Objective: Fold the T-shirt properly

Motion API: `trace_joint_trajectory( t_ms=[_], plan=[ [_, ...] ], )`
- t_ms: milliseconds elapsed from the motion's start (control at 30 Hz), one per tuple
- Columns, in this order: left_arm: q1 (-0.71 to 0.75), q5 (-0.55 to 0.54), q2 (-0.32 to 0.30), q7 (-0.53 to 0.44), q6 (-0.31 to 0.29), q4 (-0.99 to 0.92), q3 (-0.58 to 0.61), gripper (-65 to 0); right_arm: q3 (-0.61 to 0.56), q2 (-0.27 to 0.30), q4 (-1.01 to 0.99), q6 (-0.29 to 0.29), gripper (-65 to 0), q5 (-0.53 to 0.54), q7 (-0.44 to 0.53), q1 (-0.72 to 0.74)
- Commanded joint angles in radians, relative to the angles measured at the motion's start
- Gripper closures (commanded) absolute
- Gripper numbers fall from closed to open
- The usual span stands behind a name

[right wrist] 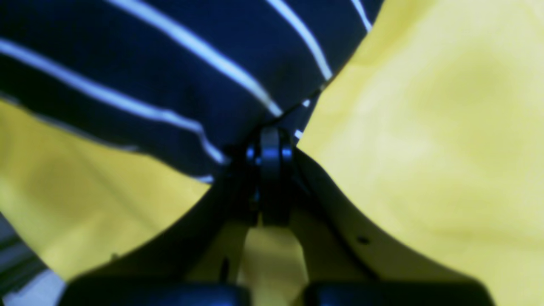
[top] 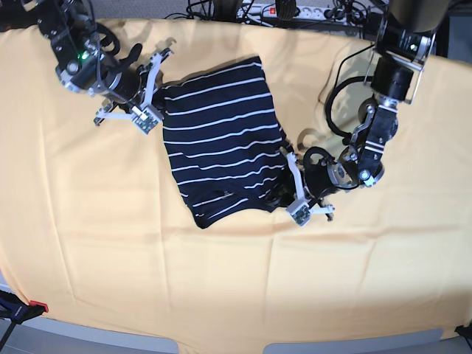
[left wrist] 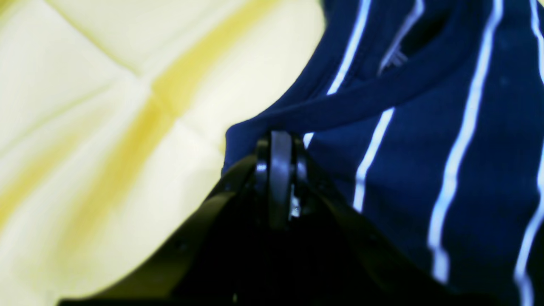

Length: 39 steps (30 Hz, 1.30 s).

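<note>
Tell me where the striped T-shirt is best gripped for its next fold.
Probably at two opposite corners, from the outer sides. The T-shirt is held up, partly folded, above the yellow cloth; the left gripper and right gripper are shut on such corners.

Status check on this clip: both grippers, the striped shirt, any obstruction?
Left gripper shut on the dark navy white-striped fabric T-shirt. Right gripper shut on its opposite edge. Shirt partly folded, held up above yellow-orange cloth. Nothing in the way.
</note>
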Motion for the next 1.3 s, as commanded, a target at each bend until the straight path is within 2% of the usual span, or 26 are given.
trace_joint_trajectory(
  t_ms=[0, 133, 267, 400, 467, 533, 567, 667, 733, 800, 867, 967, 1000, 1133, 1233, 1267],
  plan=[
    [-0.04, 0.033, 0.018, 0.008, 0.006, -0.012, 0.008, 0.0, 0.002, -0.011, 0.033, -0.008, 0.0, -0.003, 0.011, -0.014],
    [-0.123, 0.034, 0.078, 0.027, -0.027, -0.031, 0.053, 0.0, 0.002, -0.08, 0.074, -0.032, 0.0, -0.059, 0.029, -0.064],
    [-0.202, -0.002, 0.063, 0.149, -0.052, 0.03, 0.047, 0.0, 0.003, -0.091, 0.098, -0.082, 0.0, -0.141, 0.038, -0.075],
    [-0.228, -0.244, -0.01, 0.414, -0.052, 0.159, -0.032, 0.0, 0.058, -0.091, 0.101, -0.121, 0.0, -0.222, 0.039, -0.075],
    [-0.227, -0.385, -0.044, 0.566, -0.053, 0.234, -0.1, 0.0, 0.121, -0.091, 0.101, -0.162, 0.0, -0.209, 0.043, -0.074],
    [-0.227, -0.535, -0.076, 0.694, -0.065, 0.297, -0.181, 0.0, 0.2, -0.091, 0.106, -0.16, 0.0, -0.166, 0.085, -0.072],
    [-0.223, -0.621, -0.092, 0.747, -0.085, 0.32, -0.224, 0.0, 0.241, -0.091, 0.111, -0.144, 0.0, -0.133, 0.112, -0.072],
    [-0.187, -0.933, -0.15, 0.883, -0.088, 0.361, -0.337, 0.0, 0.366, -0.092, 0.154, -0.063, 0.0, 0.033, 0.167, -0.073],
    [-0.136, -1.149, -0.186, 0.957, -0.088, 0.37, -0.394, 0.0, 0.452, -0.092, 0.189, 0.014, 0.0, 0.177, 0.173, -0.073],
    [-0.08, -1.285, -0.195, 1.047, -0.088, 0.386, -0.442, 0.0, 0.538, -0.092, 0.212, 0.122, 0.0, 0.314, 0.17, -0.073],
    [-0.026, -1.285, -0.195, 1.113, -0.088, 0.416, -0.472, 0.0, 0.623, -0.094, 0.217, 0.219, 0.0, 0.458, 0.156, -0.073],
    [0.066, -1.285, -0.216, 1.114, -0.088, 0.507, -0.483, 0.0, 0.748, -0.111, 0.217, 0.355, 0.0, 0.691, 0.096, -0.073],
    [0.099, -1.285, -0.227, 1.114, -0.088, 0.55, -0.483, 0.0, 0.787, -0.118, 0.217, 0.376, 0.0, 0.771, 0.048, -0.074],
    [0.256, -1.285, -0.267, 1.115, -0.088, 0.753, -0.504, 0.0, 0.918, -0.136, 0.217, 0.376, 0.0, 1.023, -0.167, -0.12],
    [0.385, -1.285, -0.273, 1.114, -0.088, 0.889, -0.568, 0.0, 1.017, -0.146, 0.217, 0.376, 0.0, 1.038, -0.272, -0.201],
    [0.425, -1.285, -0.273, 1.113, -0.088, 0.925, -0.595, 0.0, 1.048, -0.146, 0.222, 0.376, 0.0, 1.038, -0.273, -0.232]
  ],
)
